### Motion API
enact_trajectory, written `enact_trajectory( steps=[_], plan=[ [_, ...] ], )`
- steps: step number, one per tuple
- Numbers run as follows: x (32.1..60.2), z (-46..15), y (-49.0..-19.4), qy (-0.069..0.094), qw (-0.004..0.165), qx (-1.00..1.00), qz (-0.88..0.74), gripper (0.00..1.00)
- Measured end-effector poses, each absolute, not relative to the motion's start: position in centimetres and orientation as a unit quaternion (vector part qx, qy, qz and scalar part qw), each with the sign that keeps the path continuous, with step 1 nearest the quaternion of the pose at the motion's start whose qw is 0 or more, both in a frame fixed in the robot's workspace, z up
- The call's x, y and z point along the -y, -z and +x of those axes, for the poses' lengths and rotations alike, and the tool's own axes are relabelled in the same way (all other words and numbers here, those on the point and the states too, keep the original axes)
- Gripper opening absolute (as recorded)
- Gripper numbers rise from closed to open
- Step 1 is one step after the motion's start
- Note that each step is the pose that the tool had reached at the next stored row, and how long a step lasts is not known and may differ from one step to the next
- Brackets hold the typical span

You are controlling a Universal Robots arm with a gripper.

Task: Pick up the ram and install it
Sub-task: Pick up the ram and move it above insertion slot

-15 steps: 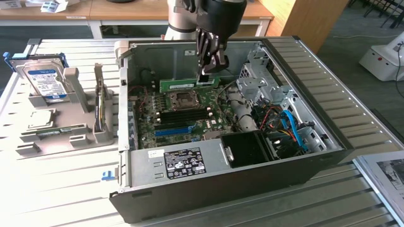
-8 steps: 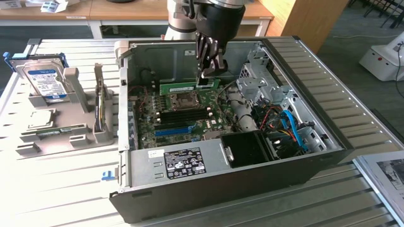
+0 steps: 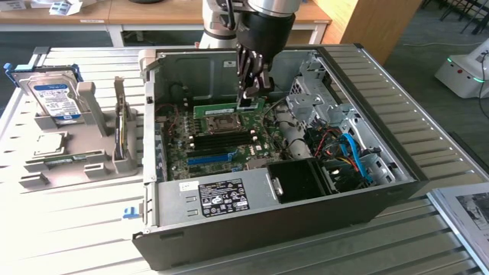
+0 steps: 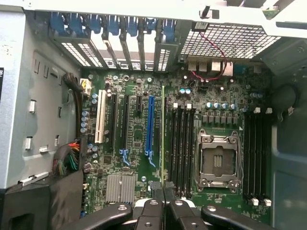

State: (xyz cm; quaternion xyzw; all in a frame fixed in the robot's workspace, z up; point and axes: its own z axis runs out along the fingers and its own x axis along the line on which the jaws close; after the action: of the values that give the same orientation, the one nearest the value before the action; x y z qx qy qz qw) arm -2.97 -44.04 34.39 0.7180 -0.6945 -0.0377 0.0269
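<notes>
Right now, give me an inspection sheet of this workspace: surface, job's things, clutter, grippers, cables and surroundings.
Surface: white slatted table, open computer case on it.
Job's things: ram held over the motherboard inside the case.
Clutter: hard drive and processor chip in a grey holder, exterior view's left.
Grippers: gripper shut on the ram.
Cables: blue and red cables in the case.
Surroundings: wooden desks behind.

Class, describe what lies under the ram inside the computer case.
The green motherboard; black memory slots and the processor socket lie alongside; the strip directly beneath the ram is covered.
</notes>
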Motion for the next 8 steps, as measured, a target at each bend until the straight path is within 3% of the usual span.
enact_trajectory(
  steps=[8],
  plan=[
    [44.03,-2.97,-33.49,0.038,0.027,0.695,0.718,0.11]
  ],
)
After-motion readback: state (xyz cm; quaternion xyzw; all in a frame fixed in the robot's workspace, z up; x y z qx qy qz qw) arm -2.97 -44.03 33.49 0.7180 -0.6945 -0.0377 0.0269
